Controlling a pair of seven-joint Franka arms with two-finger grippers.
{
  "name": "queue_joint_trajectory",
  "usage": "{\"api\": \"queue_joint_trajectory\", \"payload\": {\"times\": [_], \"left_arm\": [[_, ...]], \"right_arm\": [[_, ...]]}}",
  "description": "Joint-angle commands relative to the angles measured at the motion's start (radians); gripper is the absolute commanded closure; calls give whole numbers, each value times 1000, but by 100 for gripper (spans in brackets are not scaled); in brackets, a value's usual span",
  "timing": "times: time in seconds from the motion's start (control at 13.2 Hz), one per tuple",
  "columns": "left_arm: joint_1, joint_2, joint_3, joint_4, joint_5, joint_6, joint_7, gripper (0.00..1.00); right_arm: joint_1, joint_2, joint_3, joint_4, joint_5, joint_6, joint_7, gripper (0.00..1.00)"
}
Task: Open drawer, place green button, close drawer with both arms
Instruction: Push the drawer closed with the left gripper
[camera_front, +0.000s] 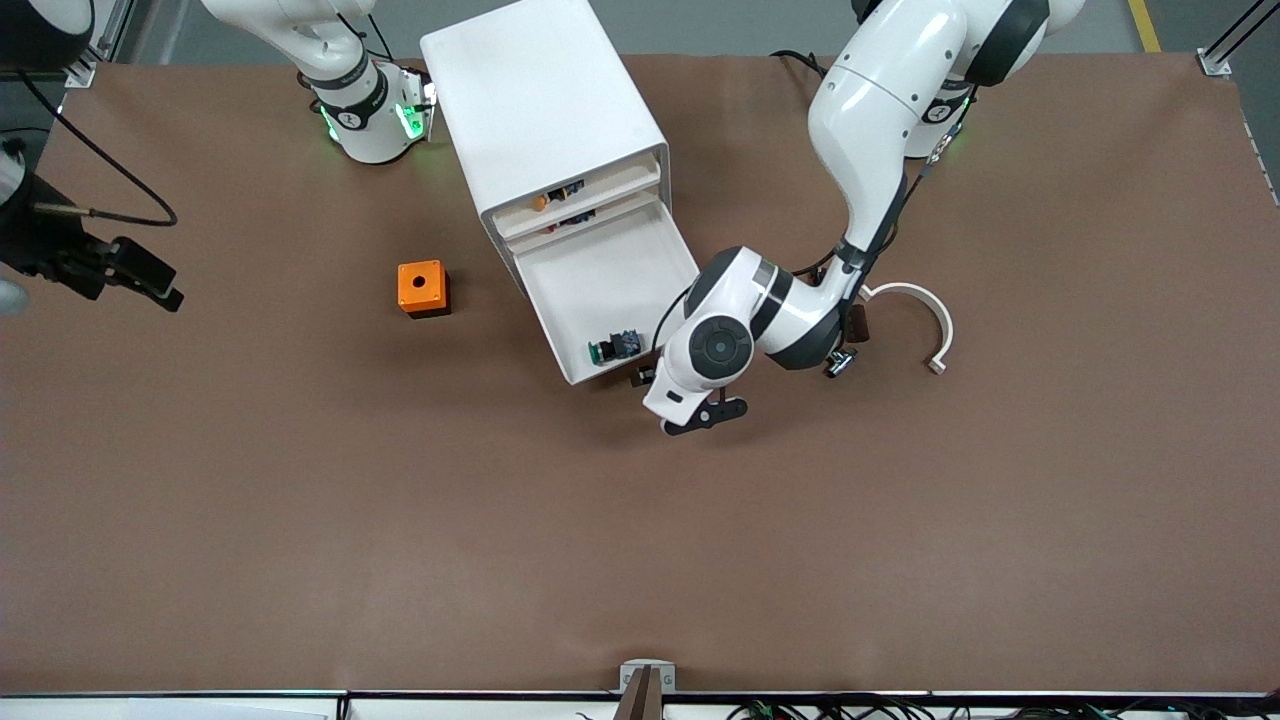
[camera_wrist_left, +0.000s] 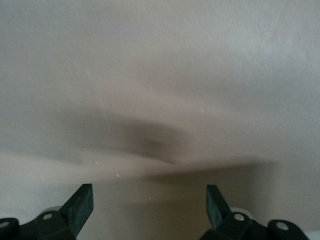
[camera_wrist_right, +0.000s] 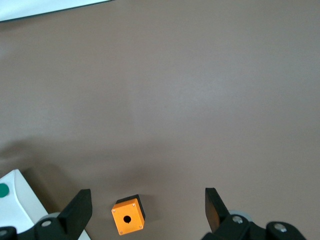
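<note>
The white cabinet (camera_front: 545, 100) stands at the table's back middle. Its drawer (camera_front: 600, 275) is pulled far out toward the front camera. The green-capped button (camera_front: 612, 348) lies inside it, by the front wall. My left gripper (camera_front: 645, 378) is low at the outside of the drawer's front wall, at the corner toward the left arm's end. In the left wrist view it (camera_wrist_left: 150, 200) is open and empty, with the bare table top close below. My right gripper (camera_front: 140, 275) hangs high over the right arm's end of the table. It (camera_wrist_right: 148, 204) is open and empty.
An orange cube with a round hole (camera_front: 423, 288) sits on the table beside the drawer, and shows in the right wrist view (camera_wrist_right: 128, 217). A white C-shaped piece (camera_front: 925, 310) lies toward the left arm's end. Upper drawers (camera_front: 570, 195) stand slightly open with small parts inside.
</note>
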Motion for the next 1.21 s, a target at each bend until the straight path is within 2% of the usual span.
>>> {"api": "queue_joint_trajectory", "payload": {"times": [0.0, 0.23, 0.76, 1.14], "left_arm": [[-41, -21, 3, -31, -12, 2, -44, 1], [-86, -27, -6, -42, -12, 1, -91, 1], [-98, -38, -129, -50, -12, -105, -208, 1], [-144, -35, -135, -48, -14, -99, -242, 1]], "right_arm": [[-24, -56, 19, -48, -11, -1, -36, 0], [-27, -53, 19, -41, -30, -5, -24, 0], [-27, -50, 18, 8, -30, -59, -21, 0], [-42, -53, 18, 15, -30, -65, -28, 0]]}}
